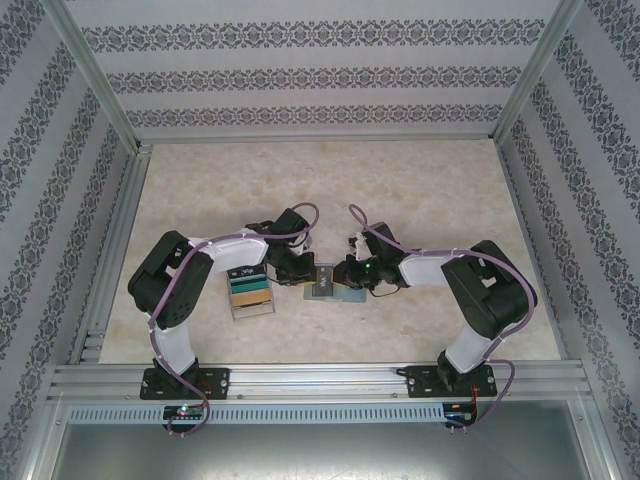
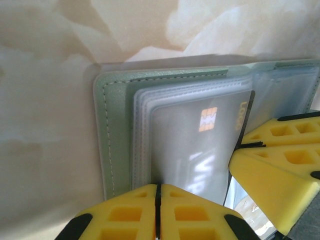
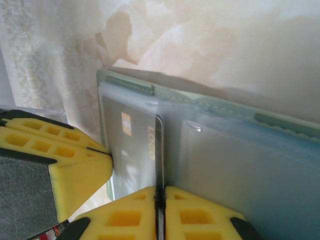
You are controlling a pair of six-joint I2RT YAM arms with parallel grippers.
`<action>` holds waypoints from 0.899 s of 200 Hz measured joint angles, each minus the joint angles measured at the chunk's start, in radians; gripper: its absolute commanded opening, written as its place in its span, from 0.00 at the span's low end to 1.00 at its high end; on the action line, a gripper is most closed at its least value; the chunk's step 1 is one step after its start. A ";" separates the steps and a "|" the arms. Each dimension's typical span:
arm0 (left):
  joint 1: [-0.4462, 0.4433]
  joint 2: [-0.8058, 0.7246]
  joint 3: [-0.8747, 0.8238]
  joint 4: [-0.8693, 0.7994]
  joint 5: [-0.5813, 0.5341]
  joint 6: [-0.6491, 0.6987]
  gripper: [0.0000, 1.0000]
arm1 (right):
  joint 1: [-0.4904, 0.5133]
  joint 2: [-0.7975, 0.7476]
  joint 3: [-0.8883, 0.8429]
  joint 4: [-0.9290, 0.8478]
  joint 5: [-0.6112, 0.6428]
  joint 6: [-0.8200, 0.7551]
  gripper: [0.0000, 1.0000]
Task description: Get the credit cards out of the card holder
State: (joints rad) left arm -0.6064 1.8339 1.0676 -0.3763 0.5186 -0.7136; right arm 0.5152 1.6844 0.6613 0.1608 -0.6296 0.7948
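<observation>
Both grippers closed at the open card holder: one holder, one card, one tray.

I count two grippers. The left gripper has its jaws pressed together on the edge of the holder's top clear sleeve. The right gripper is pinched tight on the edge of the single grey chip card in that sleeve. The card holder lies open on the table, between the two arms. One tray of coloured cards sits just left of the holder, seen from the top camera. My left wrist view gives the stitched green leaf and the stacked sleeves beneath the card. The right wrist view gives the holder's other leaf with its wide clear pocket.
</observation>
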 measured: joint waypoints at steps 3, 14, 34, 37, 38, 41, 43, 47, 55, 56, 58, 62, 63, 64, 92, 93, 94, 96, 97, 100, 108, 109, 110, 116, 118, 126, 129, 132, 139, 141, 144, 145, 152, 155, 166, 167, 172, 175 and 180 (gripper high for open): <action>0.000 0.000 0.000 0.000 0.000 0.000 0.11 | 0.000 0.000 0.000 0.002 0.000 -0.006 0.00; 0.000 0.000 0.000 -0.002 0.000 0.000 0.15 | 0.000 0.000 0.000 0.001 0.000 -0.001 0.00; 0.000 0.000 0.004 -0.002 0.002 0.005 0.25 | 0.000 0.000 0.000 0.003 0.000 0.000 0.00; 0.000 0.000 0.005 -0.003 0.002 0.007 0.26 | 0.000 0.000 0.000 0.003 -0.001 0.000 0.00; 0.000 0.000 0.005 -0.003 0.002 0.007 0.27 | 0.000 0.000 0.000 0.003 -0.001 0.000 0.00; 0.000 0.000 0.006 -0.003 0.002 0.007 0.28 | 0.000 0.000 0.000 0.004 -0.001 0.000 0.00; 0.000 0.000 0.007 -0.003 0.002 0.008 0.30 | 0.000 0.000 0.000 0.004 -0.001 0.000 0.00; 0.000 0.000 0.008 -0.003 0.003 0.007 0.32 | 0.000 0.000 0.000 0.006 -0.001 0.000 0.00; 0.000 -0.002 0.010 -0.003 0.005 0.008 0.35 | 0.000 0.000 0.000 0.009 -0.004 0.000 0.00; 0.000 -0.003 0.011 -0.003 0.005 0.010 0.35 | 0.000 0.000 0.000 0.009 -0.005 0.000 0.00; 0.000 -0.003 0.011 -0.004 0.005 0.010 0.35 | 0.000 0.000 0.000 0.010 -0.005 0.000 0.00; 0.000 -0.005 0.012 -0.004 0.004 0.010 0.35 | 0.000 0.000 0.000 0.013 -0.008 0.000 0.00; 0.000 -0.005 0.013 -0.005 0.004 0.011 0.36 | 0.000 0.000 0.000 0.013 -0.008 0.000 0.00; 0.000 -0.006 0.013 -0.005 0.004 0.011 0.36 | 0.000 0.000 0.000 0.013 -0.008 0.000 0.00; 0.002 -0.012 0.013 -0.014 -0.007 0.011 0.37 | -0.002 0.000 -0.003 0.019 -0.012 0.001 0.00; 0.003 -0.012 0.013 -0.014 -0.008 0.011 0.37 | -0.002 0.000 -0.003 0.019 -0.012 0.001 0.00; 0.003 -0.012 0.013 -0.014 -0.008 0.011 0.37 | -0.003 0.000 -0.003 0.019 -0.012 0.001 0.00; 0.004 -0.012 0.013 -0.014 -0.008 0.011 0.37 | -0.003 0.000 -0.005 0.020 -0.012 0.001 0.00; 0.004 -0.012 0.013 -0.014 -0.008 0.011 0.37 | -0.003 0.000 -0.005 0.020 -0.012 0.001 0.00; 0.005 -0.012 0.013 -0.015 -0.008 0.011 0.37 | -0.003 0.000 -0.007 0.021 -0.012 0.001 0.00; 0.006 -0.013 0.013 -0.018 -0.011 0.011 0.37 | -0.006 0.000 -0.013 0.024 -0.012 0.001 0.00; 0.006 -0.013 0.013 -0.018 -0.011 0.011 0.37 | -0.006 0.000 -0.013 0.024 -0.012 0.002 0.00; 0.006 -0.013 0.013 -0.019 -0.011 0.011 0.37 | -0.008 0.000 -0.014 0.024 -0.012 0.002 0.00; 0.007 -0.013 0.013 -0.021 -0.015 0.010 0.37 | -0.011 -0.001 -0.018 0.026 -0.012 0.003 0.00; 0.006 -0.013 0.013 -0.021 -0.015 0.010 0.37 | -0.013 -0.002 -0.019 0.026 -0.012 0.003 0.00; 0.006 -0.014 0.013 -0.021 -0.019 0.010 0.37 | -0.017 -0.003 -0.025 0.028 -0.015 0.003 0.00; 0.006 -0.014 0.013 -0.021 -0.019 0.010 0.37 | -0.021 -0.005 -0.027 0.028 -0.015 0.003 0.00; 0.006 -0.015 0.013 -0.021 -0.021 0.010 0.37 | -0.023 -0.006 -0.029 0.029 -0.016 0.003 0.00; 0.006 -0.015 0.013 -0.023 -0.026 0.010 0.36 | -0.025 -0.009 -0.033 0.029 -0.016 0.003 0.00; 0.007 -0.015 0.013 -0.024 -0.027 0.010 0.36 | -0.028 -0.010 -0.034 0.029 -0.016 0.003 0.00; 0.007 -0.015 0.013 -0.025 -0.027 0.010 0.35 | -0.029 -0.012 -0.035 0.029 -0.016 0.003 0.00; 0.008 -0.015 0.013 -0.025 -0.027 0.010 0.35 | -0.029 -0.013 -0.036 0.029 -0.016 0.003 0.00; 0.008 -0.015 0.013 -0.028 -0.030 0.010 0.35 | -0.032 -0.016 -0.039 0.029 -0.016 0.003 0.00; 0.008 -0.015 0.013 -0.029 -0.030 0.010 0.34 | -0.035 -0.018 -0.041 0.029 -0.016 0.003 0.00; 0.011 -0.015 0.013 -0.032 -0.030 0.010 0.31 | -0.040 -0.023 -0.047 0.029 -0.016 0.003 0.00; 0.011 -0.015 0.013 -0.032 -0.030 0.011 0.30 | -0.041 -0.024 -0.047 0.029 -0.016 0.003 0.00; 0.012 -0.015 0.013 -0.034 -0.030 0.010 0.29 | -0.042 -0.027 -0.049 0.029 -0.016 0.003 0.00; 0.013 -0.015 0.013 -0.034 -0.030 0.011 0.27 | -0.043 -0.028 -0.050 0.028 -0.016 0.003 0.00; 0.013 -0.015 0.013 -0.034 -0.030 0.011 0.24 | -0.043 -0.030 -0.050 0.027 -0.016 0.003 0.00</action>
State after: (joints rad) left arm -0.5934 1.8187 1.0801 -0.4107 0.4889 -0.7029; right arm 0.4725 1.6543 0.6109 0.1879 -0.6456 0.7975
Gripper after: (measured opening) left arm 0.291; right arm 0.063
